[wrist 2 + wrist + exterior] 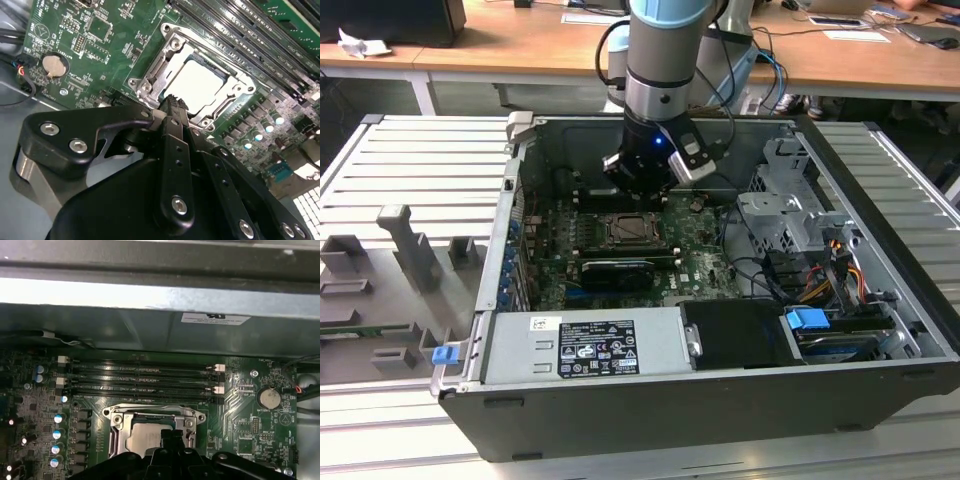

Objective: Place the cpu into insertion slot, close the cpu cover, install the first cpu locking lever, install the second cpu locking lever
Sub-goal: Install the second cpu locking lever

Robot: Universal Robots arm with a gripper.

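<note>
The cpu [200,86] lies in the insertion slot [150,82] on the green motherboard, its pale silver top showing. The cpu cover [172,47] lies flat over it, framing the chip through its window. My gripper [172,102] hangs just above the near edge of the socket, fingers together with nothing between them. In the first wrist view the same fingertips [172,437] overlap the cpu [142,440] and the cover's rim [155,414]. From outside, the gripper [645,190] hovers over the far side of the socket [625,230]. I cannot make out how the locking levers stand.
Long black memory slots [140,376] run beside the socket. A coin battery [268,398] sits on the board. A black graphics card [615,272] lies near the socket, a drive cage with cables [790,225] at the exterior view's right. The case walls [520,180] enclose everything.
</note>
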